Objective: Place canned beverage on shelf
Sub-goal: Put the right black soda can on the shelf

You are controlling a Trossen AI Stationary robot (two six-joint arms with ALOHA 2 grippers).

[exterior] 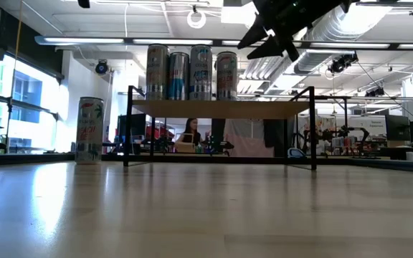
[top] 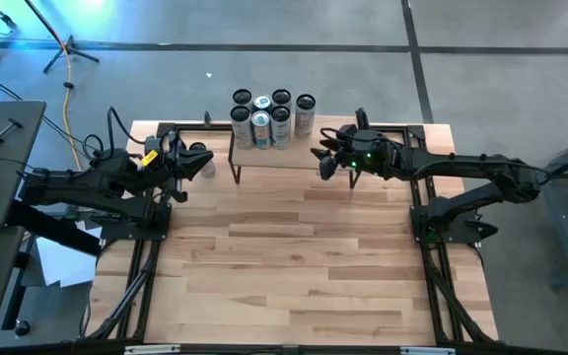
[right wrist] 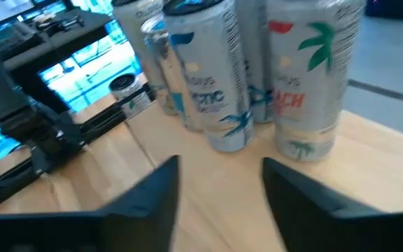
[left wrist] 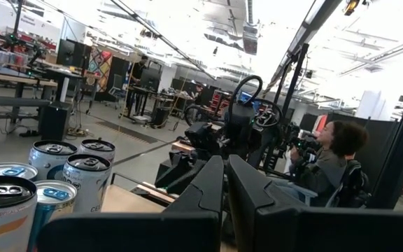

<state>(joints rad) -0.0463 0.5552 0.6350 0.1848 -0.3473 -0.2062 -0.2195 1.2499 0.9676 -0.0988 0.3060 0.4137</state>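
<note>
Low view crops right hand (exterior: 282, 32) above shelf (exterior: 221, 109).

Seven cans (top: 270, 115) stood clustered on the shelf (top: 294, 156) at the table's (top: 294, 276) far edge. The right gripper (top: 325, 161) hung by the shelf's right end, the left gripper (top: 197, 160) beside its left end, holding nothing.

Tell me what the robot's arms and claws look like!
Both arms are dark, jointed and thin. The left arm has a yellow tag and black cables near its wrist. The right arm shows small green lights near its wrist. Each ends in a gripper with two flat, black, wedge-shaped fingers.
</note>
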